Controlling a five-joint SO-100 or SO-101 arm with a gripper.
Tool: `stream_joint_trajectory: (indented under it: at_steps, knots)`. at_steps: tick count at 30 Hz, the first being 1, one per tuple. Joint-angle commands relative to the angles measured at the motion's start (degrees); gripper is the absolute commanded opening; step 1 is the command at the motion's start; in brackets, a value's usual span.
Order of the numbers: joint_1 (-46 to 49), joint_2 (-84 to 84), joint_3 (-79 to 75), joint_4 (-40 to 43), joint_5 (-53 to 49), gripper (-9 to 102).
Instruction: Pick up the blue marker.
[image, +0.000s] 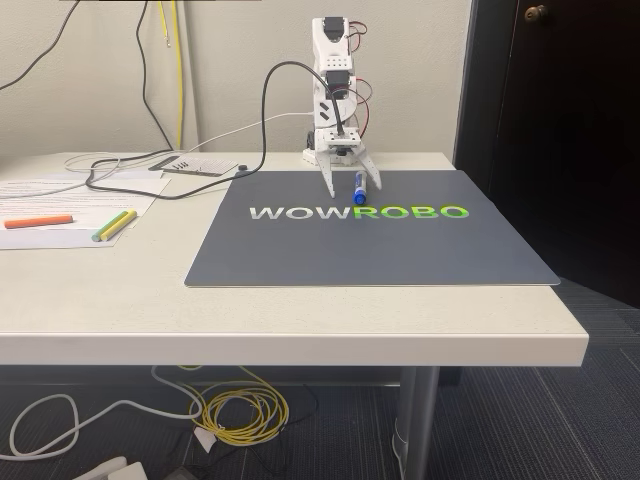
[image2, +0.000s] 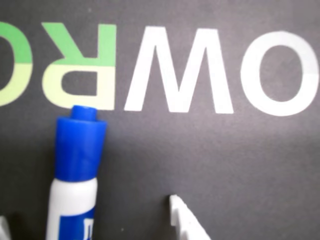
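Note:
The blue marker (image: 359, 187) lies flat on the dark grey mat (image: 300, 255) just behind the "WOWROBO" lettering, blue cap toward the front. My white gripper (image: 354, 188) is lowered over it, open, with one finger on each side of the barrel. In the wrist view the marker (image2: 75, 170) runs up from the bottom edge, white barrel and blue label low, cap near the green "R". One white fingertip (image2: 181, 220) stands to its right, apart from it; a sliver of the other shows at the bottom left corner. The gripper (image2: 90, 227) straddles the barrel.
An orange pen (image: 38, 221) and a yellow and green pen pair (image: 115, 225) rest on papers at the table's left. Black and grey cables (image: 150, 170) trail behind the mat. The table edge runs along the front and right, with a dark door (image: 560, 120) beyond.

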Motion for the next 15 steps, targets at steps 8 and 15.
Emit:
stream_joint_trajectory:
  at_steps: [8, 15]
  knots:
    - [0.4, -0.9, 1.7, -3.8, -1.8, 30]
    - [0.4, -0.8, 2.5, -5.2, -1.8, 23]
